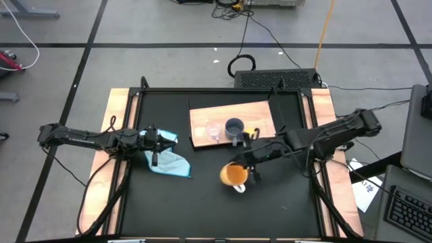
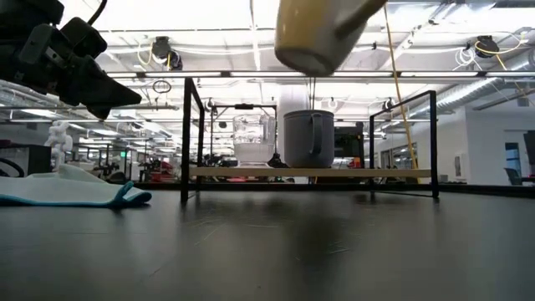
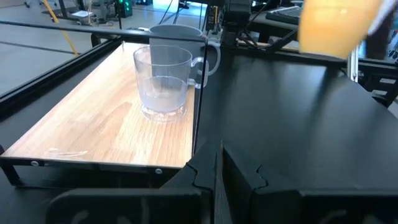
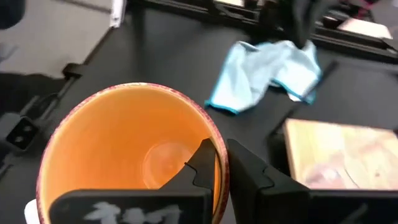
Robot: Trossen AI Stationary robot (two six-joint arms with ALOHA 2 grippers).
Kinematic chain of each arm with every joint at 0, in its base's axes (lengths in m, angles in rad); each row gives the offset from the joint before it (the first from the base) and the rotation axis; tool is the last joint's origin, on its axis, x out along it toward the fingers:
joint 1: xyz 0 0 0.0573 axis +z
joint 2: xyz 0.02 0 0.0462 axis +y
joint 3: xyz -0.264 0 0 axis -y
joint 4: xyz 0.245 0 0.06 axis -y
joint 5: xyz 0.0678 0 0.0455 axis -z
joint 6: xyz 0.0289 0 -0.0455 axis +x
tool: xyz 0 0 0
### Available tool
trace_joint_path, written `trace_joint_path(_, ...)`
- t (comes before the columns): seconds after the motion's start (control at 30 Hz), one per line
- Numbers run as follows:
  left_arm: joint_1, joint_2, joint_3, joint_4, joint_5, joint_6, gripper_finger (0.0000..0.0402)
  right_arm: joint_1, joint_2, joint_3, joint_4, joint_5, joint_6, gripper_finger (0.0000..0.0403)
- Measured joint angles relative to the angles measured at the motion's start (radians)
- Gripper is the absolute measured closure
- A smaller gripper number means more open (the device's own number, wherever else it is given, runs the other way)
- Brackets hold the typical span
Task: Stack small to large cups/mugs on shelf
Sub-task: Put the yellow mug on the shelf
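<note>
A black bench (image 1: pixel 202 202) with pale side rails carries a light-wood shelf (image 1: pixel 202 116) at its far middle, where the clear glass cup (image 1: pixel 214 131) and the grey-blue mug (image 1: pixel 234 127) stand just beside each other. The right pincer (image 4: pixel 219 163) is clenched on the rim of the orange mug (image 1: pixel 234 174), held off the bench, nearer than the shelf. The left pincer (image 3: pixel 217 163), clenched and empty, hovers over the light blue cloth (image 1: pixel 169 162) at the left.

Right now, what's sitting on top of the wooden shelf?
On the shelf stand the clear glass cup and the grey-blue mug, side by side. The orange mug is not there; the right hand holds it above the table. The shelf under the cups is bare.
</note>
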Motion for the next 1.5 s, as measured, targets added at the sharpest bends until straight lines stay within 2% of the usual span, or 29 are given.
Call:
trace_joint_path(0.33, 0.000, 0.000, 0.000, -0.010, 0.000, 0.000, 0.0378, -0.016, -0.201, -0.328, 0.201, 0.024, 0.081, 0.0390)
trace_joint_path(0.63, 0.000, 0.000, 0.000, -0.013, -0.001, -0.003, 0.0378, -0.034, -0.284, -0.533, 0.343, 0.021, 0.143, 0.0391)
trace_joint_path(0.87, 0.000, 0.000, 0.000, -0.013, -0.001, 0.001, 0.0378, -0.037, -0.293, -0.622, 0.407, 0.018, 0.171, 0.0391)
trace_joint_path(1.27, 0.000, 0.000, 0.000, -0.036, -0.001, 0.011, 0.0378, -0.080, -0.295, -0.771, 0.630, 0.017, 0.198, 0.0390)
trace_joint_path(1.5, 0.000, 0.000, 0.000, -0.045, -0.001, 0.010, 0.0378, -0.092, -0.295, -0.802, 0.663, 0.017, 0.197, 0.0389)
